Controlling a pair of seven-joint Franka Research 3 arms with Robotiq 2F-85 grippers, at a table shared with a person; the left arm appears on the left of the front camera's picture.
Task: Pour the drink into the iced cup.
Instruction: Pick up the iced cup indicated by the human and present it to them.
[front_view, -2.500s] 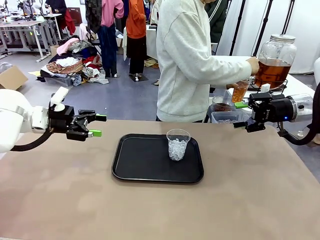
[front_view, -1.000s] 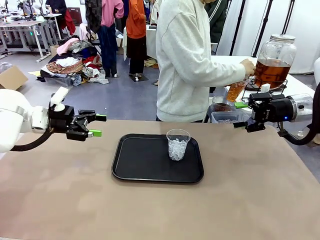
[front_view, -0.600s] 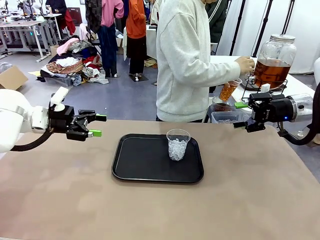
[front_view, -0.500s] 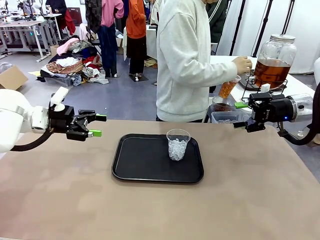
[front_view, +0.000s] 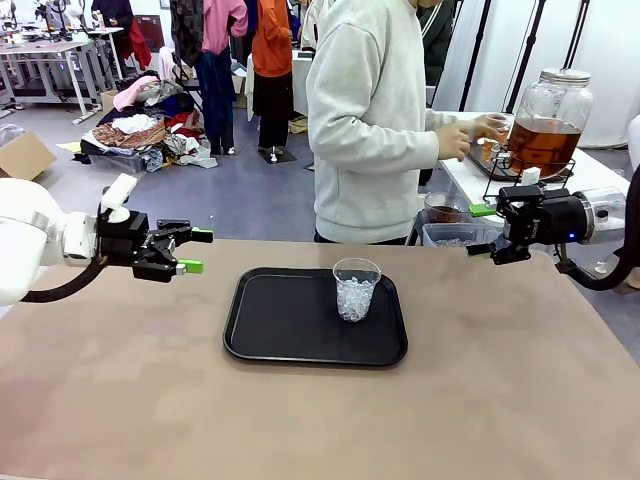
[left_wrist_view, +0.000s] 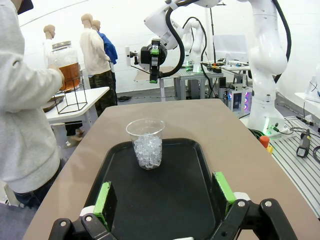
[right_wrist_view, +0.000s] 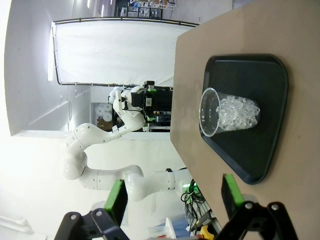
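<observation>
The iced cup (front_view: 356, 289), clear plastic and half full of ice, stands upright on a black tray (front_view: 280, 340) in the middle of the table. My left gripper (front_view: 196, 251) hovers open to the left of the tray, and its green pads (left_wrist_view: 103, 199) frame the iced cup (left_wrist_view: 146, 145). My right gripper (front_view: 481, 229) hangs open off the tray's right side, aimed at the cup (right_wrist_view: 227, 112). The drink (front_view: 545, 145) is amber liquid in a big glass jar on a side table at the back right. A person's hands (front_view: 470, 135) are raised beside the jar.
The person stands at the far edge, turned toward the side table. A clear tub (front_view: 447, 234) and a bowl (front_view: 442, 210) sit below the jar's wire stand (front_view: 500, 172). Bare brown tabletop (front_view: 300, 420) surrounds the tray.
The person's hand has carried a small cup of amber liquid closer to the jar, and both hands now meet beside the jar. Neither arm has moved.
</observation>
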